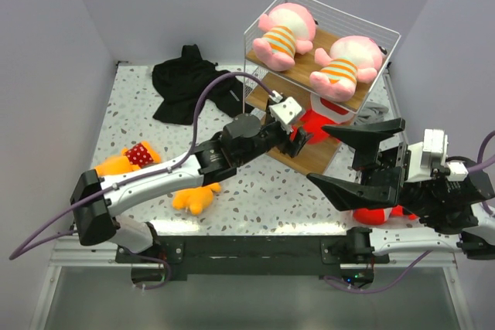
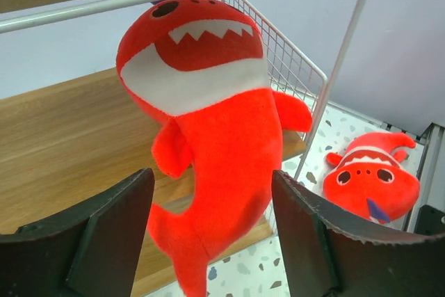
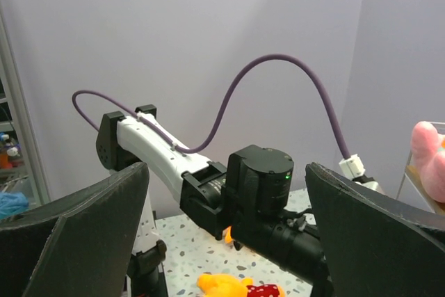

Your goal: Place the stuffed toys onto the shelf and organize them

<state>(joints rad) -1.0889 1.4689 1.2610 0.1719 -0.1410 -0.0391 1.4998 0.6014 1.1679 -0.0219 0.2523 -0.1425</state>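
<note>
Red fish toy [image 2: 208, 144] stands on the shelf's [image 1: 371, 36] lower board, left gripper [image 1: 296, 141] released with fingers spread either side, apparently letting go. Pink pair [image 1: 321, 52] lies on top board, likely sorted by kind. Right gripper [image 1: 352, 161] spread, empty, hiding most of second red toy [image 1: 375, 216]. Orange toys [image 1: 128, 160] partly under left arm.

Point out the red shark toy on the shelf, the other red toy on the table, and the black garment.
Red shark toy [image 2: 222, 137], left wrist view, belly.
Other red toy [image 2: 372, 179], left wrist view, face.
Black garment [image 1: 186, 83], top external view, middle.
</note>
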